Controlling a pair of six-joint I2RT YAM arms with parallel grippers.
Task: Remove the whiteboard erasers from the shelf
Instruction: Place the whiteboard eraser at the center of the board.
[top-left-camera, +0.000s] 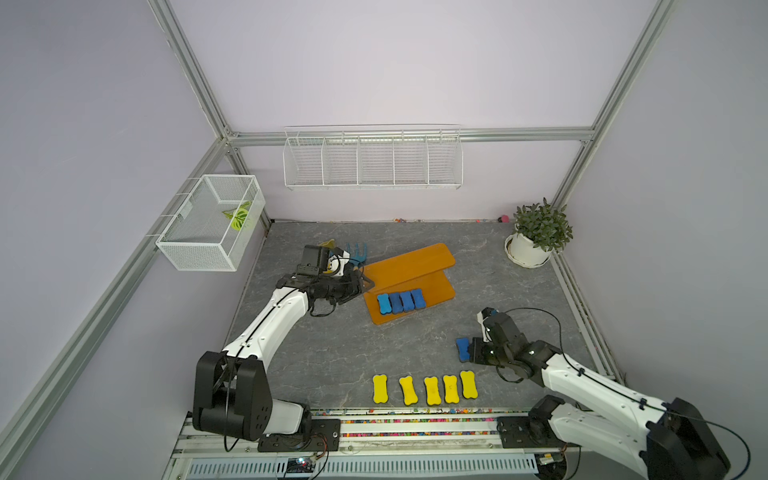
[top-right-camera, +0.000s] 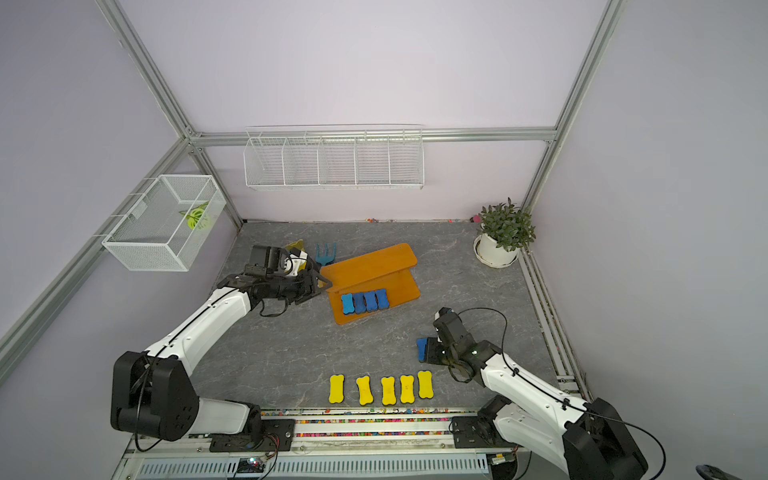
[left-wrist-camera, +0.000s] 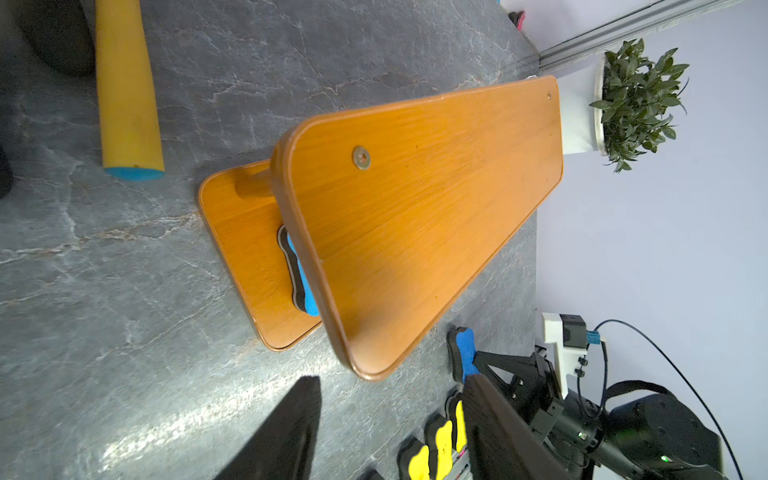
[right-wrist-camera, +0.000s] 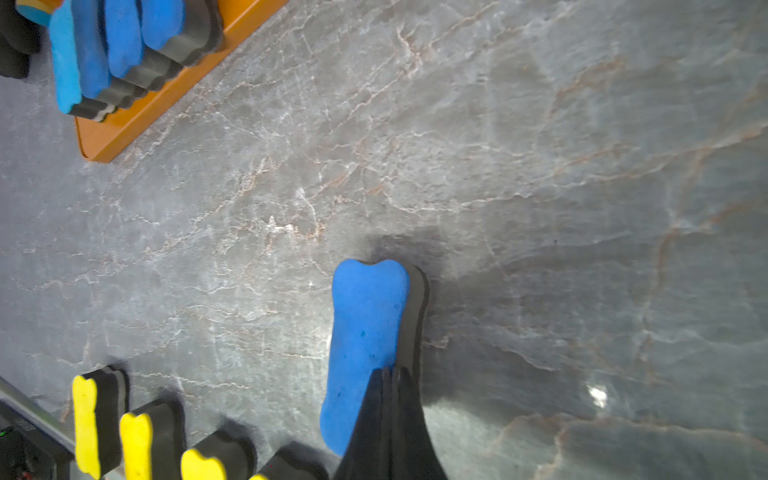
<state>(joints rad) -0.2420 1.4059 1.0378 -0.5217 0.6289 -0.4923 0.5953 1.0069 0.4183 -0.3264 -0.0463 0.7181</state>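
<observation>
The orange-brown shelf (top-left-camera: 409, 266) (top-right-camera: 370, 262) (left-wrist-camera: 415, 208) stands mid-table. Several blue whiteboard erasers (top-left-camera: 401, 302) (top-right-camera: 365, 302) (right-wrist-camera: 116, 37) sit side by side on its lower tier; its upper tier is bare. Another blue eraser (top-left-camera: 462, 348) (right-wrist-camera: 365, 332) lies on the table off the shelf. My right gripper (top-left-camera: 471, 351) (right-wrist-camera: 390, 372) is shut, fingers pressed together over that eraser's near end. Several yellow erasers (top-left-camera: 426, 389) (top-right-camera: 382, 388) lie in a row near the front edge. My left gripper (top-left-camera: 365, 284) (left-wrist-camera: 390, 386) is open and empty at the shelf's left end.
A blue hand rake (top-left-camera: 357, 251) and a yellow glove (top-left-camera: 328, 244) lie behind the left wrist. A potted plant (top-left-camera: 536, 237) stands back right. A white mesh basket (top-left-camera: 212, 224) hangs on the left wall, a white wire rack (top-left-camera: 372, 160) on the back wall.
</observation>
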